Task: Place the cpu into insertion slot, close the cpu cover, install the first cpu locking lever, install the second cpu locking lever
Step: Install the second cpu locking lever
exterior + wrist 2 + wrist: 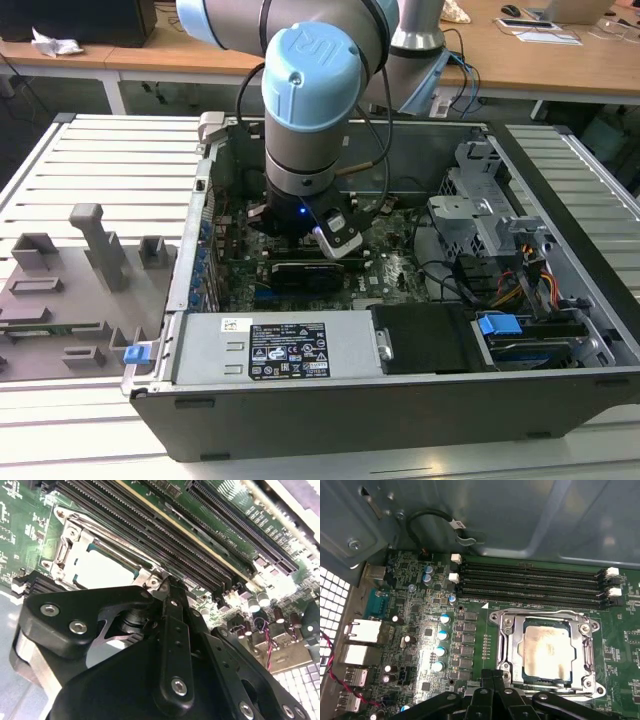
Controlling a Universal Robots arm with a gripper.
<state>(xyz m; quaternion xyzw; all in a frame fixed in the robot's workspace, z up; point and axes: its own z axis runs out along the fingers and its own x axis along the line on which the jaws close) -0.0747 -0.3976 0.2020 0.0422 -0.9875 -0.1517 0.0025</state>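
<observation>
The cpu (pixel 547 649) lies flat in the socket, its silvery top showing through the window of the cpu cover (pixel 585 650). The cover is down over the chip and hides the insertion slot beneath. A thin wire lever (pixel 535 612) runs along the socket edge nearest the memory slots. My gripper (pixel 493 676) hangs just off the socket's opposite side, its black fingers pressed together with nothing seen between them. In the second wrist view the gripper (pixel 167 582) is at one corner of the cover (pixel 70 555), next to the cpu (pixel 102 570). In the exterior view the gripper (pixel 300 238) reaches down into the open case.
Long black memory slots (pixel 530 580) run beside the socket. Capacitors (pixel 440 650) and rear ports (pixel 360 630) flank it. The case holds a power supply (pixel 290 350) in front and a drive cage (pixel 480 220) toward the exterior view's right. A grey fixture plate (pixel 80 280) lies outside, left.
</observation>
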